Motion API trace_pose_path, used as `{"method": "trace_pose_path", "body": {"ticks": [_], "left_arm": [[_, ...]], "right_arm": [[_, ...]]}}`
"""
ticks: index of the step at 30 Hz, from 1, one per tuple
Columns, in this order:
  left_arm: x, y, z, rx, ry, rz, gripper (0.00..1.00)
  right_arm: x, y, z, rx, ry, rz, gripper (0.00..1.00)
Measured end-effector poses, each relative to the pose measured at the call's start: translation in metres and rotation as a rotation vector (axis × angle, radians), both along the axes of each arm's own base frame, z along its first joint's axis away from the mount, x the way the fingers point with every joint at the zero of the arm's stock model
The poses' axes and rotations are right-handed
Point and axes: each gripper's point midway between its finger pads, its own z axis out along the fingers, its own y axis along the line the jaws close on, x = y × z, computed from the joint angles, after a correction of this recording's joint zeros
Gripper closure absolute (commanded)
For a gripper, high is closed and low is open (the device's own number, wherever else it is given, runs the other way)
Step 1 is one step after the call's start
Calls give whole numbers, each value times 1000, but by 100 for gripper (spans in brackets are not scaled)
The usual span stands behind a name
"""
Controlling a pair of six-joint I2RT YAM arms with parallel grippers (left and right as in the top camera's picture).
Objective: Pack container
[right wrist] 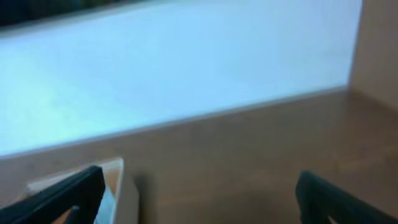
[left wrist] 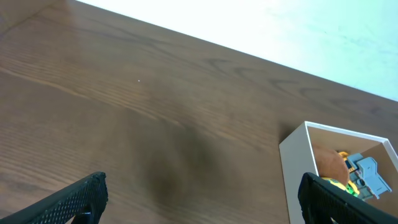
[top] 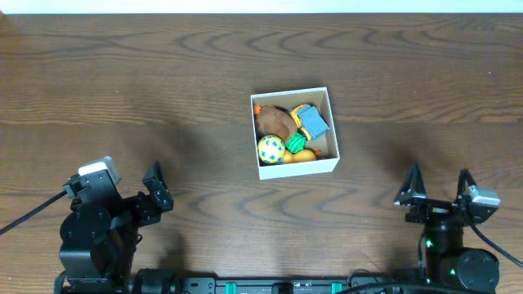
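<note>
The container (top: 328, 100), a small white box with a tan inside, stands at the table's middle. It holds several toys: a brown one (top: 273, 120), a blue and grey one (top: 314, 122), a yellow ball with green spots (top: 270, 149), a green one (top: 296, 144) and an orange one (top: 303, 156). My left gripper (top: 156, 189) is open and empty near the front left. My right gripper (top: 436, 189) is open and empty near the front right. The container also shows in the left wrist view (left wrist: 293, 155) and, blurred, in the right wrist view (right wrist: 129, 190).
The dark wooden table (top: 131, 90) runs to a pale far edge (top: 261, 6). The arm bases stand at the front corners.
</note>
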Motion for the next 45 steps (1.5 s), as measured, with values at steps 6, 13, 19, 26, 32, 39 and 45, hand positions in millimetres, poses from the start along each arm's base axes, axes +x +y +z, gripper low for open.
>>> {"method": "trace_pose_path", "body": {"ticks": [6,13,19,26,32,39,45], "left_arm": [[0,0,0,0,0,0,2],[0,0,0,0,0,0,2],[0,0,0,0,0,0,2],[0,0,0,0,1,0,2],[0,0,0,0,1,0,2],[0,0,0,0,1,0,2],[0,0,0,0,1,0,2]], "right_arm": [[7,4,31,-43,-269,12,1],[23,13,-15,-223,-230,33,1],[33,18,-61,-299,-62,74,1],[34,22,-107,-324,121,120,1],[34,22,-107,-328,120,123,1],[34,22,-107,-328,120,123,1],[34,22,-107,-328,120,123,1]]}}
